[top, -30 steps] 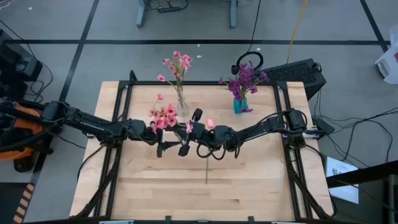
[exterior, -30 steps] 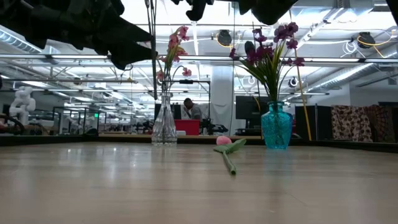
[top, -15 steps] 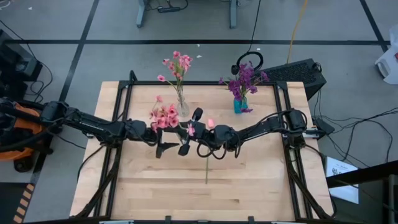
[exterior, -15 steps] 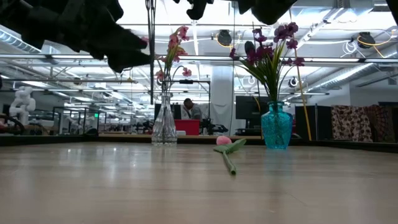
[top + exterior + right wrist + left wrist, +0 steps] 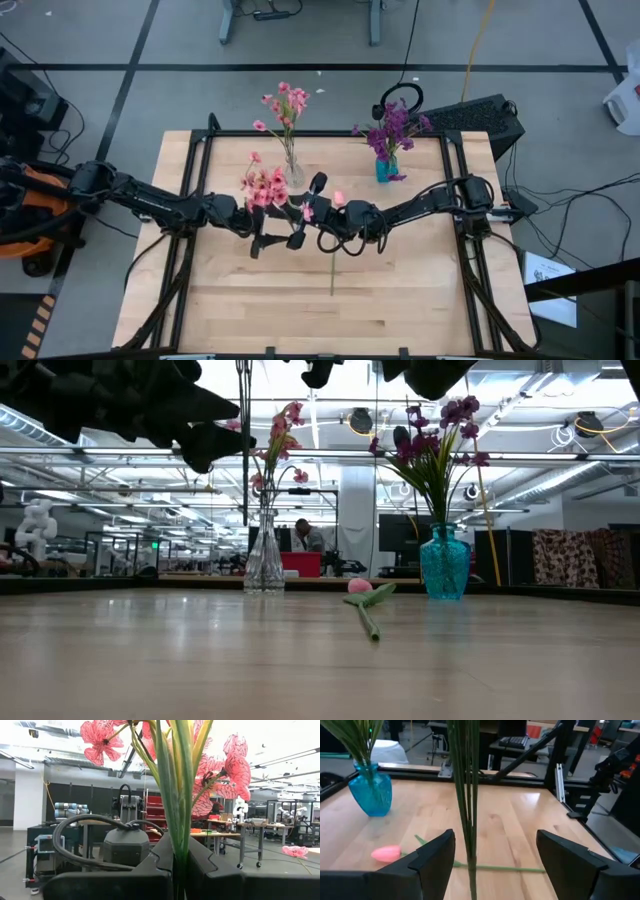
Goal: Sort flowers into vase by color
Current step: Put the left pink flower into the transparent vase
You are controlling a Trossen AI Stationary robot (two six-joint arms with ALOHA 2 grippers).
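A pink blossom spray [image 5: 264, 186] is clamped upright by the right gripper [image 5: 300, 222] at mid-table. The left gripper [image 5: 262, 236] is held released around its stems [image 5: 466, 805]. A pink tulip [image 5: 338, 199] is left lying on the table [image 5: 400, 290].

We're in a robotics lab, open-plan and industrial: the low view looks past the wooden table [image 5: 300, 660] into a long hall with exposed ceiling rails and strip lighting [image 5: 560, 470], rows of workbenches [image 5: 120, 555], and a person seated at a red cabinet [image 5: 305, 555]. Over on the right wrist view there's another robot arm on a bench [image 5: 72, 810], monitors, framed workstations. Grey floor, taped lines [image 5: 300, 68], loose cables.
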